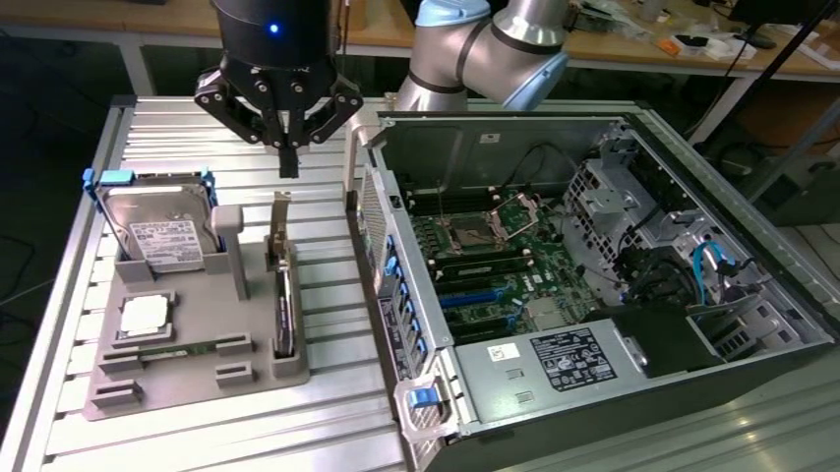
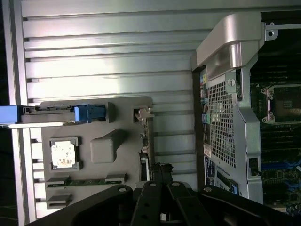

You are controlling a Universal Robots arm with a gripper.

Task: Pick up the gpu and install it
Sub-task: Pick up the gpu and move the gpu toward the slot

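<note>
ribbed aluminium table (image 1: 171, 128), with workbenches behind it. item: grey fixture tray (image 1: 197, 379) on the table, towards the exterior view's left. in the tray: silver hard drive (image 1: 164, 236) with white label, propped in a blue-trimmed holder at the far end; small square silver chip (image 1: 145, 315) lying flat in a recess; a memory stick (image 1: 171, 346) standing on its long edge in a slot nearer the camera. item: gpu (image 1: 281, 285), thin green card standing on its long edge in the tray's slot nearest the computer, with its metal bracket (image 1: 279, 231) upright at the far end. item: open computer case (image 1: 525, 138) lying on its side at the exterior view's right, just beside the tray; motherboard (image 1: 493, 256) with bare processor socket (image 1: 469, 234) and labelled power supply (image 1: 565, 359) exposed. item: black gripper (image 1: 286, 167) on the arm, fingers pressed together, nothing between them; it hangs above the bracket end of the gpu, apart from it. in the wrist view the gripper (image 2: 162, 167) sits over the gpu (image 2: 148, 141), with the chip (image 2: 62, 154) and the tray (image 2: 124, 155) alongside.
</note>
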